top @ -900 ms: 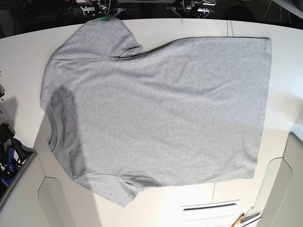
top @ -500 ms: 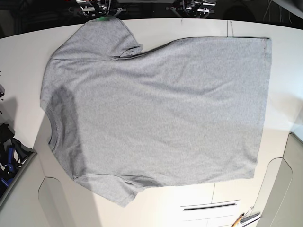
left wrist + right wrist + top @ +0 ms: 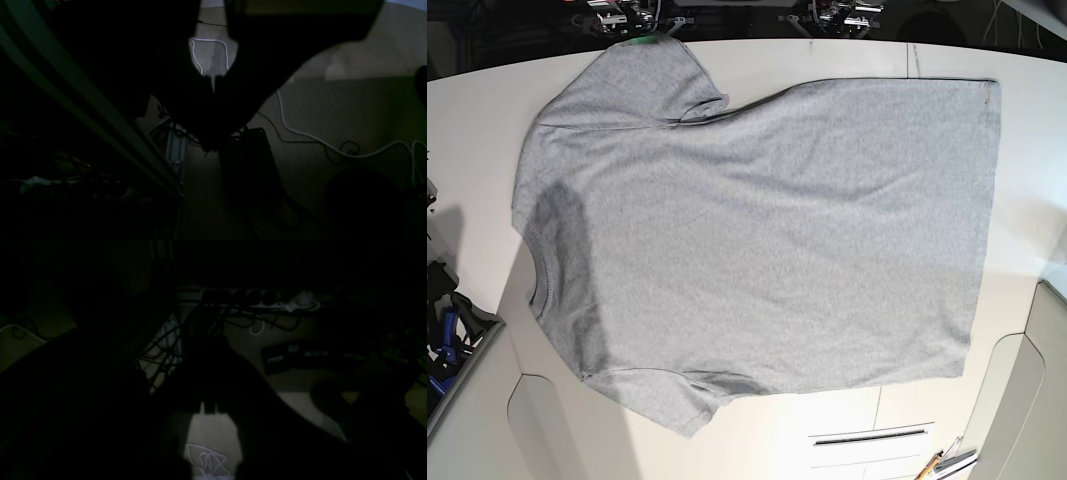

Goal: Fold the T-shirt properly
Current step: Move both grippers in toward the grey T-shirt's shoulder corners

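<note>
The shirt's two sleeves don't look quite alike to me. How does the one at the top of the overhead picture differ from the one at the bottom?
The top sleeve spreads wide and reaches the far table edge; the bottom sleeve looks narrower and ends well inside the table. The top sleeve has a bunched crease at its armpit; the bottom sleeve's armpit has only small wrinkles. Both are short, plain heather grey, and lie flat on the T-shirt's collar end, at the picture's left.

Both arms parked off the table, at 12 o'clock in the base view. Left gripper jaws closed, tips pointing toward 6 (dark silhouette). Right gripper jaws closed, tips pointing toward 12.
</note>
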Robot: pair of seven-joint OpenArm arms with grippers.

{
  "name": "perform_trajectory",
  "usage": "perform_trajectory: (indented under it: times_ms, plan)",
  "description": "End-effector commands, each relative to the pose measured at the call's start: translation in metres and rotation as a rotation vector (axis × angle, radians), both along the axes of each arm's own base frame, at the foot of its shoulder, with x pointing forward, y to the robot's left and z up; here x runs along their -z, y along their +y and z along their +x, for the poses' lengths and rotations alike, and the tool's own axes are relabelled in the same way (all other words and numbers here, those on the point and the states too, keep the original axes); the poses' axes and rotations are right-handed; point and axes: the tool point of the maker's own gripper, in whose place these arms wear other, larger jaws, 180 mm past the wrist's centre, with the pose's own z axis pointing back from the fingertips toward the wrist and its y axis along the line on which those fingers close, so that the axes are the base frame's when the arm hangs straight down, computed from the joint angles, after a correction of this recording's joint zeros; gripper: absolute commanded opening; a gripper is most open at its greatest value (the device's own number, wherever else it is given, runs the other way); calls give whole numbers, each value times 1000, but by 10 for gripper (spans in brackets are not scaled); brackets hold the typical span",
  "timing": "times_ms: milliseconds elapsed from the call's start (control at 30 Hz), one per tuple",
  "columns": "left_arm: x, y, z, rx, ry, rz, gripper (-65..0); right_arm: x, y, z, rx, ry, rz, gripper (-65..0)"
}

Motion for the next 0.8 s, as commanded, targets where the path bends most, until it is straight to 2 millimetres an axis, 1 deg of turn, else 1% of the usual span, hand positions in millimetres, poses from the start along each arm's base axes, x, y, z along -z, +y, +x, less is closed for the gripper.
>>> perform_trajectory:
  times_ms: [0, 167, 300, 367, 567, 667, 767]
  plan:
    - [-1, -4, 7, 1, -21, -10, -650, -1, -2, 8, -4, -23, -6, -650]
    - [-1, -3, 5, 1, -18, -9, -650, -1, -5, 4, -4, -16, -10, -650]
    - [0, 10, -9, -3, 2, 9, -650, 0, -11, -9, -6, 3, -20, -650]
    - [0, 21, -18, -5, 5, 26, -650, 1, -15, -18, -6, 15, -27, -650]
    - [-5, 67, -57, -46, 21, 91, -650, -1, -44, -48, -15, 43, -67, -650]
    - [-14, 95, -84, -54, 25, 131, -650, -6, -58, -65, -26, 40, -84, -650]
    - [-27, 114, -108, -50, 20, 103, -650, -15, -74, -84, -45, 33, -102, -650]
